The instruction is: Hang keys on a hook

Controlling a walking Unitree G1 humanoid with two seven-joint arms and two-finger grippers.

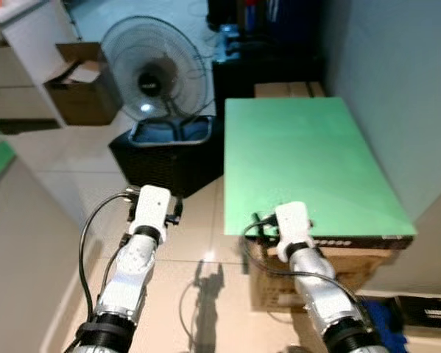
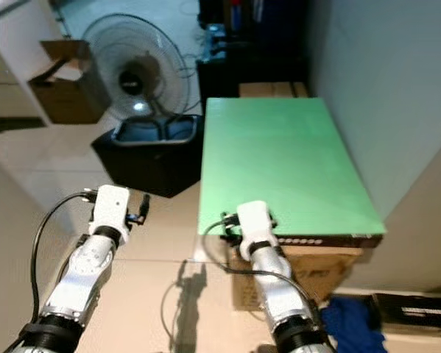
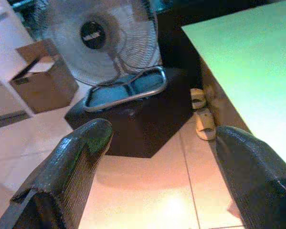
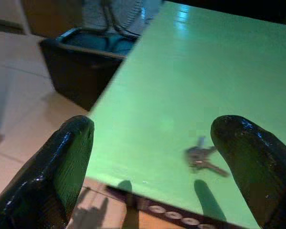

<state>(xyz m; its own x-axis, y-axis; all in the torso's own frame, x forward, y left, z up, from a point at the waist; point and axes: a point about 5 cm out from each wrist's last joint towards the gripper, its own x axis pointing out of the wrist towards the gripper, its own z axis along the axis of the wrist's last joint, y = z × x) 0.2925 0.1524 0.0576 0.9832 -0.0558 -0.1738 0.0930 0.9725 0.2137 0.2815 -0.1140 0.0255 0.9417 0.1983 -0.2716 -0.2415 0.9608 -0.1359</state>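
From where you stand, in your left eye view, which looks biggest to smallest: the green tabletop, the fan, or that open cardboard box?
1. Green tabletop
2. Fan
3. Cardboard box

The fan and box stand farther off, so true sizes stay unsure.

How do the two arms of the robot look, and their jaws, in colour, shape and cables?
Both arms are silver metal with ribbed segments and a white boxy wrist block. A black cable loops beside the left arm and another beside the right arm. The fingers of each gripper are thick, rounded, glossy black.

Two silver arms with white wrist blocks, looping black cables, glossy black fingers [image 3: 76,162].
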